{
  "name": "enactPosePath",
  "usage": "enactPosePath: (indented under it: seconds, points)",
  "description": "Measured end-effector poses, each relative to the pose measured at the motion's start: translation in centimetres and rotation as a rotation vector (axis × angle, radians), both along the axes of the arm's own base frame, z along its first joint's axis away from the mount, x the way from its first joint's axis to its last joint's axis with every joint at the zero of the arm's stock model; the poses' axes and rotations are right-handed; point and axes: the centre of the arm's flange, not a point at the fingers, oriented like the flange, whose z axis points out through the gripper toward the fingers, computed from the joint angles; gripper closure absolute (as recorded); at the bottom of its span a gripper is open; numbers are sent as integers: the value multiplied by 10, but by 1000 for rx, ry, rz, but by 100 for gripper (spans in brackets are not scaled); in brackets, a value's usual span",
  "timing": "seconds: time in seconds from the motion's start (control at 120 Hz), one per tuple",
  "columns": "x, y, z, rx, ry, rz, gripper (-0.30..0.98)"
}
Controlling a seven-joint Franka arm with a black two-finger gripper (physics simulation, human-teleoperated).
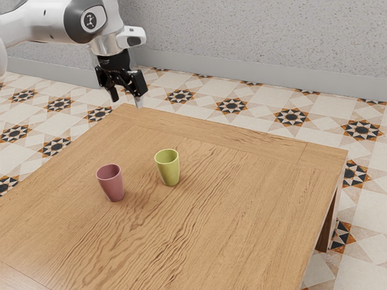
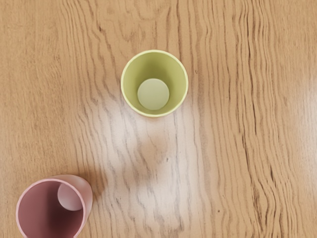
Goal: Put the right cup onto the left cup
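Observation:
My gripper [image 1: 126, 99] hangs high beyond the table's far corner in the exterior view, its two fingers apart with nothing between them. A green cup [image 1: 169, 170] stands upright on the table, mouth up. The pink cup [image 1: 113, 184], also upright, is a short way from it, toward the exterior view's left and nearer that camera; the two do not touch. Seen from above in the wrist view, the green cup [image 2: 154, 62] and the pink cup [image 2: 85, 193] both show hollow insides.
Both cups rest on a wooden table [image 1: 242, 199], whose far edge runs behind them. Patterned floor tiles [image 1: 290, 116] and a grey wall [image 1: 260, 36] lie beyond it.

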Motion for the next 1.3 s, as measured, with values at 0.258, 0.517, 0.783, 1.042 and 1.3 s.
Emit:
enactPosePath:
  seconds: [0.258, 0.517, 0.783, 1.042, 1.3]
  points:
    - [3, 0, -7, 0, 11, -4, 0]
    - [38, -3, -71, -10, 69, -7, 0]
    - [69, -3, -148, -14, 73, 1, 0]
    - [83, 8, -191, -7, 82, 14, 0]
    - [89, 15, -217, 2, 83, 24, 0]
